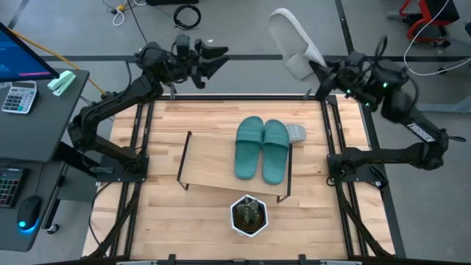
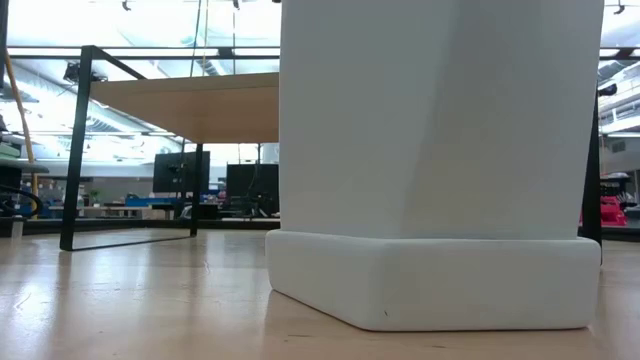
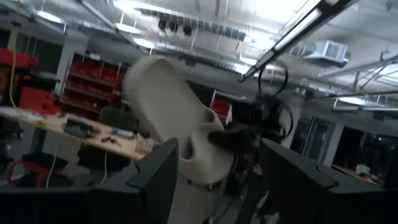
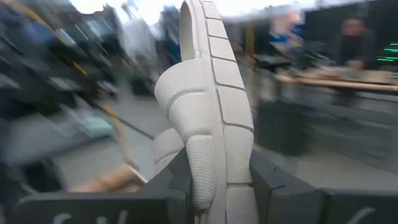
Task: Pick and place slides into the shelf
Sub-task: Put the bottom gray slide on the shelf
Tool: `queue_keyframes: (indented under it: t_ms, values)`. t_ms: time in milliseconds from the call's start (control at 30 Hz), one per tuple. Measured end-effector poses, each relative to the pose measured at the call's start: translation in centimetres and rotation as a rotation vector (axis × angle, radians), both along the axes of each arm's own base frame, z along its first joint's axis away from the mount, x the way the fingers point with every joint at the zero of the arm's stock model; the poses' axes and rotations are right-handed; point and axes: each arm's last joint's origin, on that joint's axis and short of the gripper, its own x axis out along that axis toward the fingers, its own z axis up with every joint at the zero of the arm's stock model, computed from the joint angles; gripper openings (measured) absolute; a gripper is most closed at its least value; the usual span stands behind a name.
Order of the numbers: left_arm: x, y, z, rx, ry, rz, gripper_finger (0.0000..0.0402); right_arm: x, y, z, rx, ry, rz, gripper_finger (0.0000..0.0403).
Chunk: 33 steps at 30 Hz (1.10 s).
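The right gripper (image 1: 321,73) is clamped on a light grey slide (image 1: 293,41), held up beyond the table's far edge, right of centre. The left gripper (image 1: 213,59), fingers parted and empty, hangs past the far edge too.

Judging by this, carrying is in hand; next comes a handover to the left gripper, then lowering onto the shelf (image 1: 213,165) (its left half is bare). The teal pair (image 1: 261,149) fills the right end, another grey slide (image 1: 296,133) lies beside it, and a potted plant (image 1: 249,213) stands near the front edge.

teal pair (image 1: 262,149): side by side on shelf (image 1: 206,165), frame centre
grey slide (image 1: 294,42): raised, upper right — second (image 1: 296,133) beside teal pair
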Motion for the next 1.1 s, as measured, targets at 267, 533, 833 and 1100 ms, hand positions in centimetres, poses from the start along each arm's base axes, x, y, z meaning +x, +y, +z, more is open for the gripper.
queue_keyframes:
  t_ms: [267,533,833,1100]
  values:
    - [-1.9,-1.2,-1.0,-0.033,-0.216,-0.082,0.0224,4.0,-1.1,-5.2,0.006,-0.46,0.271,0.0084]
    - [-1.9,-1.6,-3.6,-0.158,-0.304,-0.198,0.0221,9.1,-1.9,-8.0,0.053,-0.581,0.433,0.0084]
    - [-1.1,-2.6,-5.1,-0.13,-0.251,-0.213,0.0246,14.0,-2.8,-4.5,0.018,-0.519,0.55,0.0084]
    - [-0.8,-2.8,-5.4,-0.102,-0.206,-0.217,0.0281,17.0,-3.4,-2.9,0.005,-0.451,0.587,0.0084]
